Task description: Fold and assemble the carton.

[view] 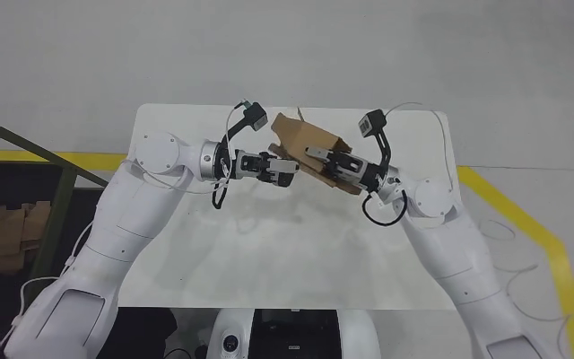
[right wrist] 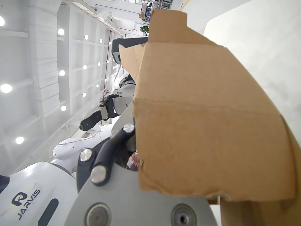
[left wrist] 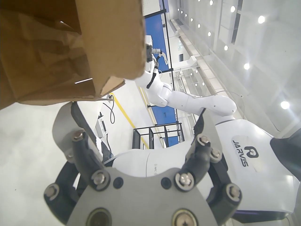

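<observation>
In the top view, the carton (view: 305, 142) is hanging over the far middle of the desk (view: 269, 260), between the two arms, half opened and tilted. The right gripper (view: 330, 162) is pinching one panel at the carton's near end. The left gripper (view: 285, 169) is hovering just beside the carton, and I cannot tell if it is touching.

In the left wrist view, the left gripper (left wrist: 138, 112) is showing its fingers (left wrist: 75, 118) spread wide and empty. The open end of the carton (left wrist: 47, 48), with a loose flap, is just beyond one fingertip.

In the right wrist view, a panel of the carton (right wrist: 207, 123) is lying against the right gripper and hiding the fingertips, with one finger (right wrist: 110, 142) showing beside it.

The cardboard is looking light and thin: stiff across a panel, but bending easily at the creases, and ragged at some edges. I judge it is better to take hold on a flat panel near a crease, not on a frayed flap edge, and to squeeze gently so the wall is not crushed.
</observation>
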`<state>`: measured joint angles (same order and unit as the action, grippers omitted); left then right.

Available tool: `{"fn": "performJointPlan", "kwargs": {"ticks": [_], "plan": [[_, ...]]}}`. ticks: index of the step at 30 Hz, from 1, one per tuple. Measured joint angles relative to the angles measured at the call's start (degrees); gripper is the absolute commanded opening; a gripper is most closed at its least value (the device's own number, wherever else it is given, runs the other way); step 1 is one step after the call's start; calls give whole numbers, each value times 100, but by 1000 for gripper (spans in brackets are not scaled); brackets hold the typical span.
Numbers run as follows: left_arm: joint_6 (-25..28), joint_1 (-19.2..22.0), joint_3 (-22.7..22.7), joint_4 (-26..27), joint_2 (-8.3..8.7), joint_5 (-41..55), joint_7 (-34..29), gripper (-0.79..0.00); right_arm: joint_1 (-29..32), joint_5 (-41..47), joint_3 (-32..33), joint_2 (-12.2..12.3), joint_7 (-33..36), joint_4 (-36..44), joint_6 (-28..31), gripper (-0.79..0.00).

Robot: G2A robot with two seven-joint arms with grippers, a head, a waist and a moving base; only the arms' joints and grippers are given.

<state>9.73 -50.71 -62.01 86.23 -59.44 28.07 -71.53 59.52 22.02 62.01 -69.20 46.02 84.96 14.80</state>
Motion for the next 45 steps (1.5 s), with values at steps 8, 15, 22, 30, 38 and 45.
{"fn": "performJointPlan", "kwargs": {"ticks": [8, 15, 22, 30, 38, 45], "plan": [[23, -14, -39, 5, 5, -13, 0, 0, 64, -112, -76, -24, -163, 95, -88, -785], [22, -42, -71, 36, 11, -9, 2, 0, 68, -156, -93, -40, -235, 95, -114, -785], [11, -55, -83, 57, 14, -14, -16, 0, 65, -190, -93, -48, -215, 94, -122, -785], [20, -70, -103, 70, 17, -9, -23, 0, 38, -238, -126, -66, -200, 85, -125, -785], [29, -80, -124, 72, 21, -2, -39, 0, 22, -260, -151, -84, -202, 68, -133, -785], [48, -127, -248, 8, 45, 54, -61, 0, -25, -329, -72, -80, -152, -74, 61, -785]]}}
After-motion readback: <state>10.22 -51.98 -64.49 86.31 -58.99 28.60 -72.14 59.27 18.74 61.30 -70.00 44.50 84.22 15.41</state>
